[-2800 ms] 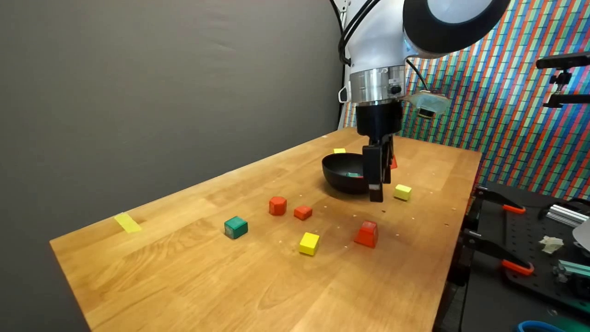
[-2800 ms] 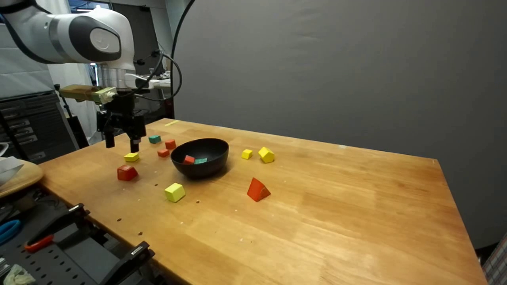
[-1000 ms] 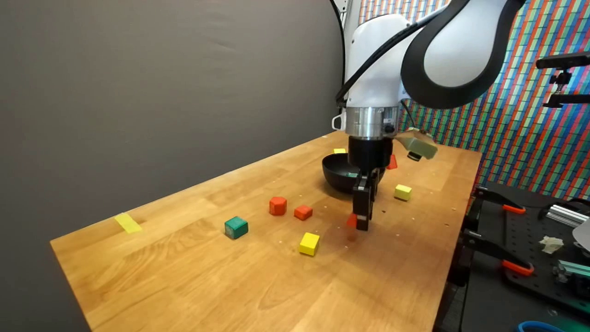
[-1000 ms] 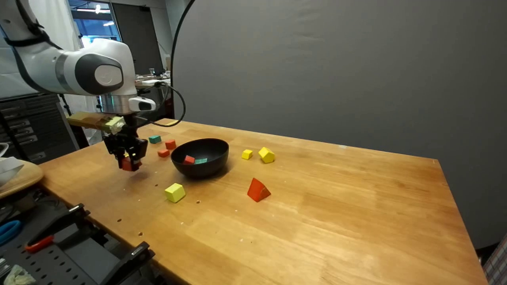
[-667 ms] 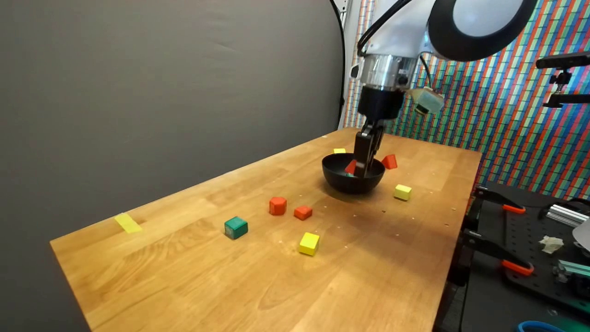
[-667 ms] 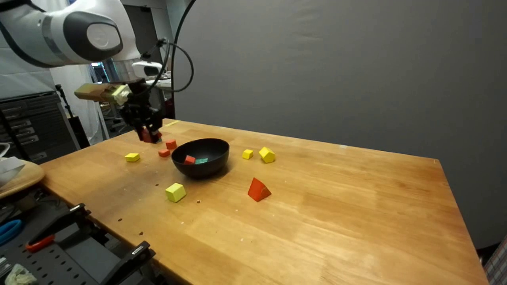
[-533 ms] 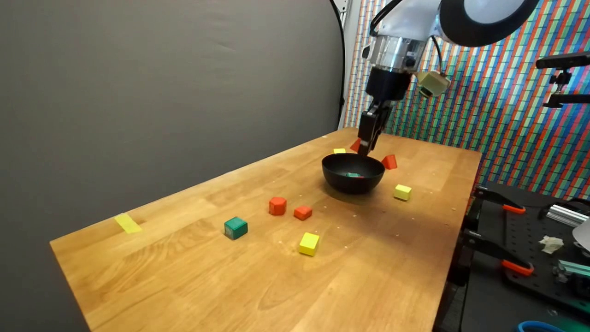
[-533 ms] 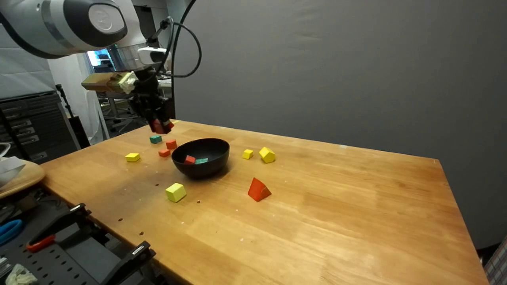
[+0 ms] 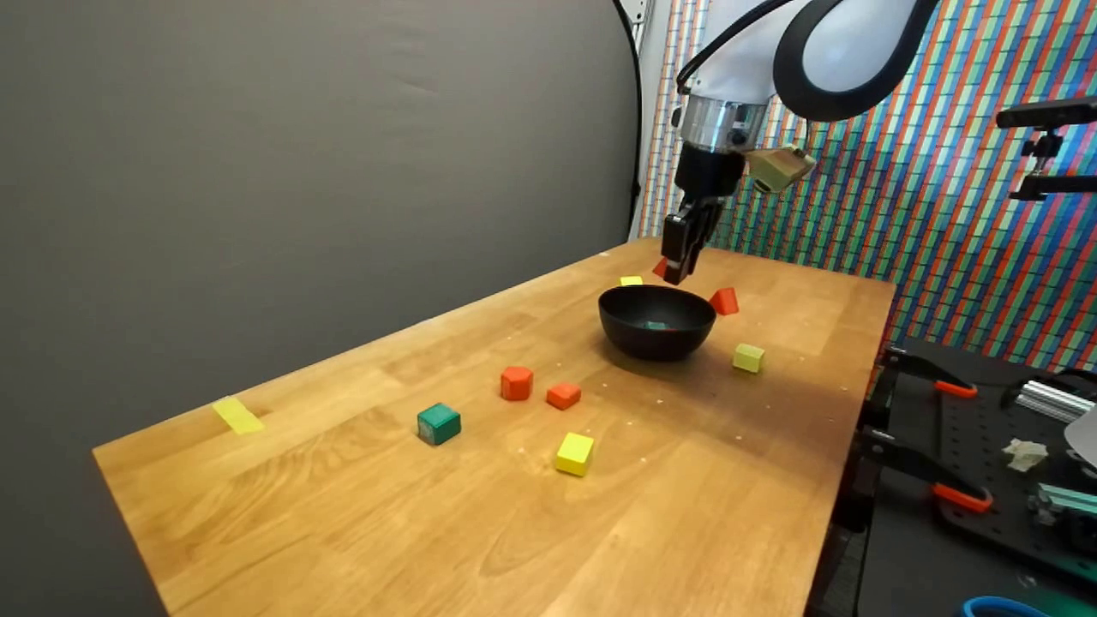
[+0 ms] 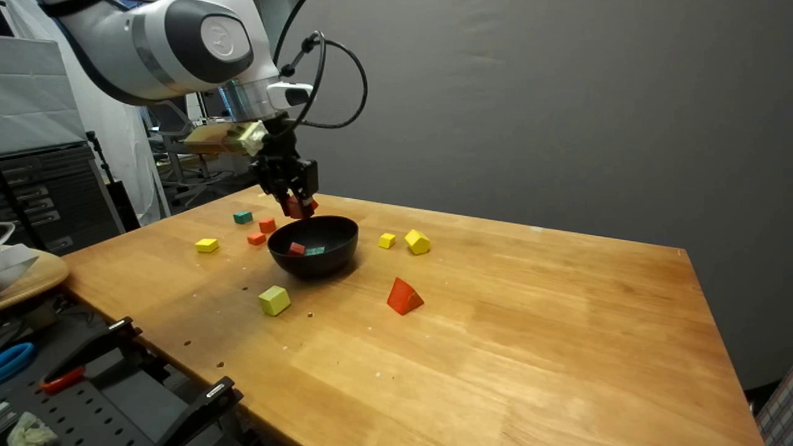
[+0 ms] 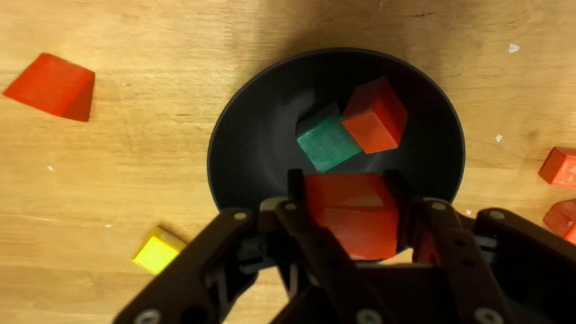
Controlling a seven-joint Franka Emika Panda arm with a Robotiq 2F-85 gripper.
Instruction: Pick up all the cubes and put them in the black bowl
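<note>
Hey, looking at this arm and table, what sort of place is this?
It's probably a robotics lab or workshop, judging by the robot arm, the plain gray backdrop, and the dark perforated plate.

The arm (image 10: 155, 49) is white — cables (image 10: 320, 65) and tool (image 11: 345, 189) black.

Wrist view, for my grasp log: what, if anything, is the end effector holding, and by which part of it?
A red block, pinched by two opposite sides in the end effector.
</note>
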